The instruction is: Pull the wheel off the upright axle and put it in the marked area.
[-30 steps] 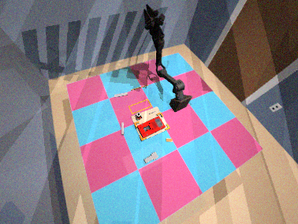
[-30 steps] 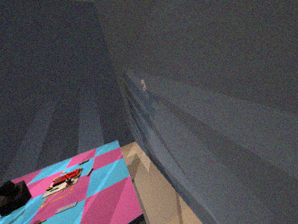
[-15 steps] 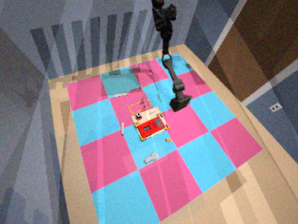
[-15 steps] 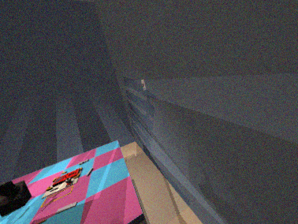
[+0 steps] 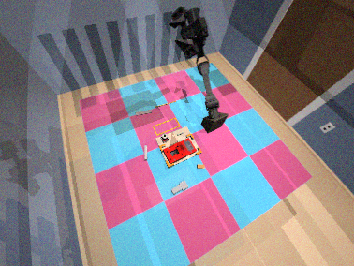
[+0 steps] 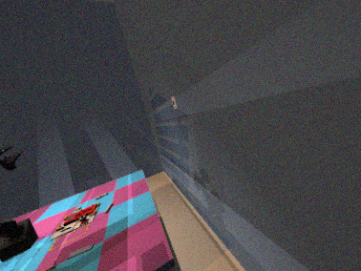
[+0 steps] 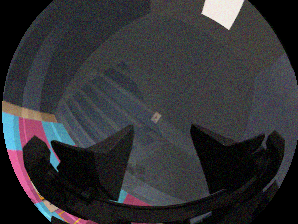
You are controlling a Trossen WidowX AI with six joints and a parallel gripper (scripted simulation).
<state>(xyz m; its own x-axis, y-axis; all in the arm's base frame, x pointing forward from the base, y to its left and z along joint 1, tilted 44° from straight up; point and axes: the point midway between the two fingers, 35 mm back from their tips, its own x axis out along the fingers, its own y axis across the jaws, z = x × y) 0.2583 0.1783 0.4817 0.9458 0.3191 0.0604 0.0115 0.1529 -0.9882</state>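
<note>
Nearest in the top view, a grey block (image 5: 180, 187) lies low on the table (image 5: 70, 164) (image 6: 191, 224), with a small orange piece (image 5: 200, 166) beyond it to the right. Both sit apart from the work, likely strays with no part in the job.

Next comes the red panel (image 5: 178, 154), its pale board (image 5: 182, 134) along the far side. A small dark-and-white round thing (image 5: 164, 139) on the board's left part is probably the wheel on its axle; it is too small to be sure. An upright axle would keep it seated until it is lifted straight off. Just beyond, the yellow outline (image 5: 165, 123) marks the set-down area, handy for a short carry, and I see no wheel inside it.

Farthest, the jaws (image 5: 175, 34) stand raised well away from the likely wheel, beyond it and to the right. They are about two-thirds open, with nothing between them. They face the walls, so they probably need to swing back and point down before gripping.
</note>
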